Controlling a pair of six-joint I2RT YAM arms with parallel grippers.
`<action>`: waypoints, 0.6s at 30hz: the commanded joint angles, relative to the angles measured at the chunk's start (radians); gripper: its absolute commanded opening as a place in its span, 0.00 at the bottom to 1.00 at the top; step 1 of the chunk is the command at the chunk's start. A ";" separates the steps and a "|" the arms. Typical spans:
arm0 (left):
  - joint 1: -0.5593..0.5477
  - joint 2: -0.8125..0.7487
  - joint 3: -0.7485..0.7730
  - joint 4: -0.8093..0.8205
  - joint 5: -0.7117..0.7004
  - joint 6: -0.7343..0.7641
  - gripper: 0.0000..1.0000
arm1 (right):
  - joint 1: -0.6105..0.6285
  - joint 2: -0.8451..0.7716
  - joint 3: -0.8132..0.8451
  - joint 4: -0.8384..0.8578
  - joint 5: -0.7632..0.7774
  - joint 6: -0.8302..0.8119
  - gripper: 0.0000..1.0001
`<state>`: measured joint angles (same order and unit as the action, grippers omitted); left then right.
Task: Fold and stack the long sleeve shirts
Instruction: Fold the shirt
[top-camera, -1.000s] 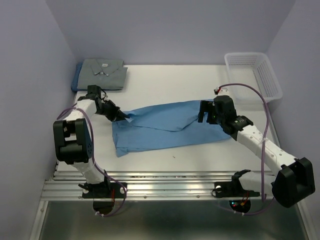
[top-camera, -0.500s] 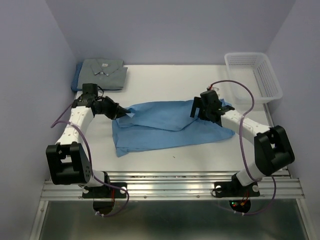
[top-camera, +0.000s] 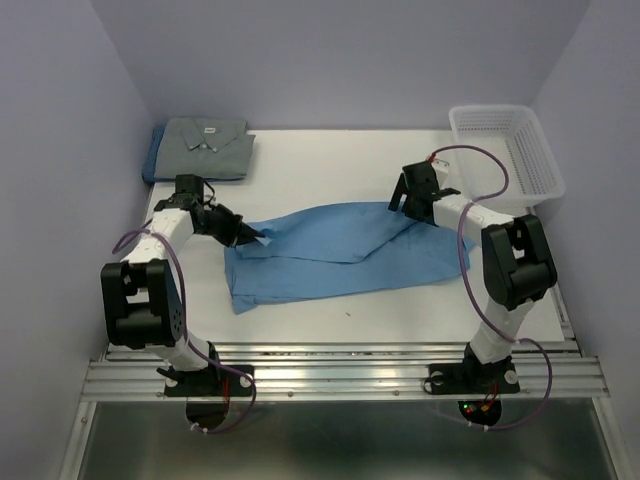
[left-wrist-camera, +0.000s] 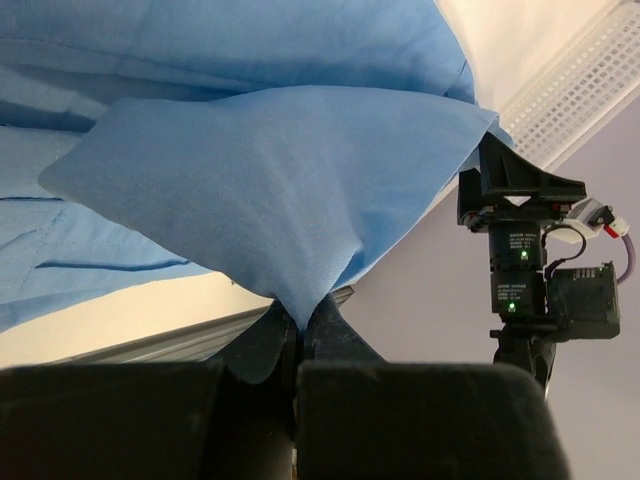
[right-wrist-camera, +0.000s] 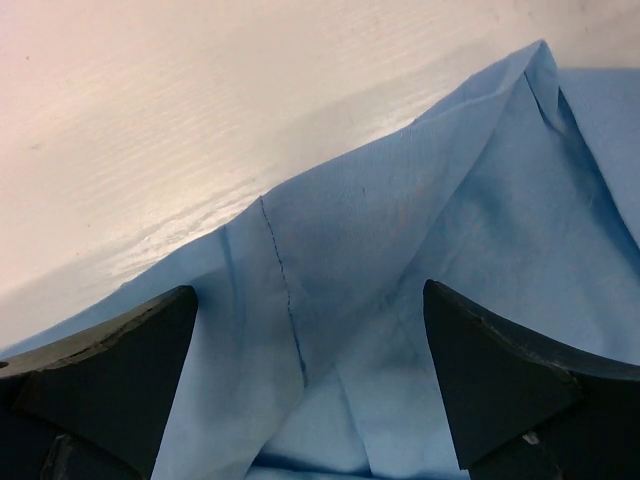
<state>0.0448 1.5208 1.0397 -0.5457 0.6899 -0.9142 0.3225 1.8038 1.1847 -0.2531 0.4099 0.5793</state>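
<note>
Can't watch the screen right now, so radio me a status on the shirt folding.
Left gripper shut on corner of light blue shirt. Right gripper open over its far edge, holding nothing. Grey shirt folded, back left. Nothing in the way.

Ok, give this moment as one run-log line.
left jaws: shut on light blue shirt | right jaws: open over its edge | grey shirt: folded, far left
</note>
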 joint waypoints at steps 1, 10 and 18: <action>0.001 0.019 -0.017 0.004 0.033 0.035 0.00 | -0.011 0.041 0.075 0.073 -0.035 -0.120 1.00; 0.093 0.078 -0.007 -0.079 0.016 0.142 0.08 | -0.011 0.144 0.190 0.083 -0.118 -0.272 1.00; 0.153 0.283 0.280 -0.152 -0.216 0.314 0.99 | -0.011 0.172 0.219 0.113 -0.198 -0.366 1.00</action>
<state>0.1883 1.7489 1.1587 -0.6525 0.5774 -0.7155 0.3088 1.9919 1.3628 -0.2020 0.2729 0.2905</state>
